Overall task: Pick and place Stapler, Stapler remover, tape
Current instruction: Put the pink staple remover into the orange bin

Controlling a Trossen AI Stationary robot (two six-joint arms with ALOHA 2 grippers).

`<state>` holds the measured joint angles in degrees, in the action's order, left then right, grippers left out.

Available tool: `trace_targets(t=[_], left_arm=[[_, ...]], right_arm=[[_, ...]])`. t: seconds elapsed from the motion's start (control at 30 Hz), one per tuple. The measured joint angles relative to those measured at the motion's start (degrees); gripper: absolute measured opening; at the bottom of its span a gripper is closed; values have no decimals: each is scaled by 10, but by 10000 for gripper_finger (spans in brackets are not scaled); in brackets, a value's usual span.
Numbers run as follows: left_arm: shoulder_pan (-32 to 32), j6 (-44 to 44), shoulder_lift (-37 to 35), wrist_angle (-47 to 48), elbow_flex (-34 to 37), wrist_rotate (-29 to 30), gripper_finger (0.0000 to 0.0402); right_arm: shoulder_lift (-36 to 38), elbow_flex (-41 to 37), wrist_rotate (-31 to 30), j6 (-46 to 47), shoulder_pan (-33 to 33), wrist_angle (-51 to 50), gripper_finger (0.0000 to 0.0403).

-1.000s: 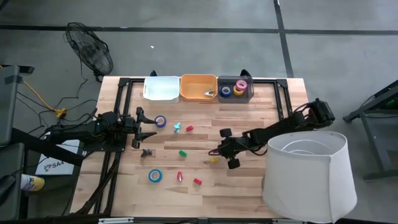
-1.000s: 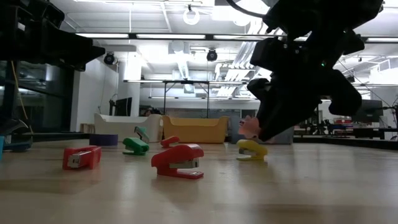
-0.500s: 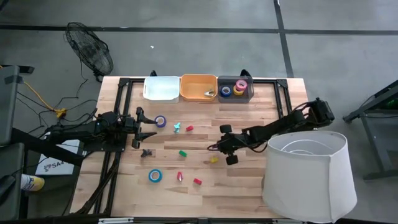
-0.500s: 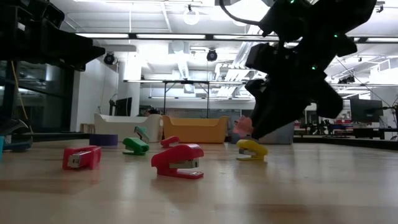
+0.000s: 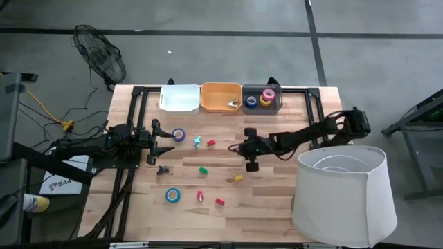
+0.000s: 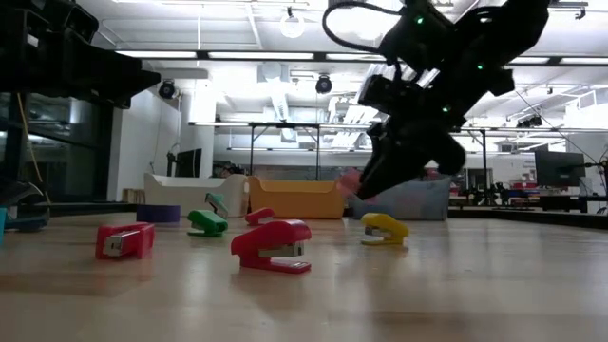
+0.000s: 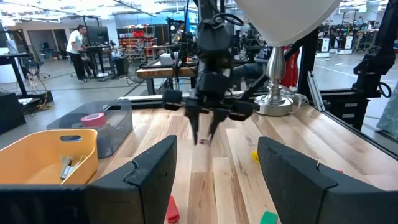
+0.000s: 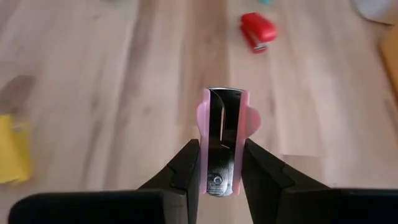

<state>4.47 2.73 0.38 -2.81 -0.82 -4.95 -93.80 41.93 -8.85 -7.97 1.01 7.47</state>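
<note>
I am carrying: my right gripper (image 5: 243,149) is clamped on a pink staple remover (image 8: 222,121), lifted over mid-table. Next, I judge, comes the reach to the orange bin (image 5: 221,97), which already holds one, and a release. My left gripper (image 5: 166,141) waits spread near the purple tape (image 5: 178,134). Only my right wrist view shows the remover's metal jaws.
</note>
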Motion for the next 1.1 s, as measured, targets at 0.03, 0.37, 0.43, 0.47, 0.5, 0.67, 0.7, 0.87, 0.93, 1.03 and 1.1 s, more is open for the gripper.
trace_targets(t=[0.03,0.37,0.43,0.47,0.5,0.67,0.7,0.87,0.93,1.03,1.1], left_arm=[[0,0,0,0,0,0,221],[0,0,0,0,0,0,221],[0,0,0,0,0,0,221],[0,0,0,0,0,0,221],[0,0,0,0,0,0,221],[0,0,0,0,0,0,221],[0,0,0,0,0,0,221],[0,0,0,0,0,0,221],[0,0,0,0,0,0,221],[0,0,0,0,0,0,221],[0,0,0,0,0,0,221]], right_arm=[[0,0,0,0,-7,5,82],[0,20,-22,35,-84,38,83],[-1,38,-41,35,-92,35,83],[-4,51,-49,37,-97,33,83],[-9,64,-54,41,-102,31,83],[-50,131,-56,62,-142,25,83],[-59,146,-56,66,-151,21,83],[-102,223,-56,104,-195,-18,83],[-116,249,-52,113,-212,-38,83],[-135,284,-36,125,-235,-68,83],[-145,305,-24,131,-248,-93,83]])
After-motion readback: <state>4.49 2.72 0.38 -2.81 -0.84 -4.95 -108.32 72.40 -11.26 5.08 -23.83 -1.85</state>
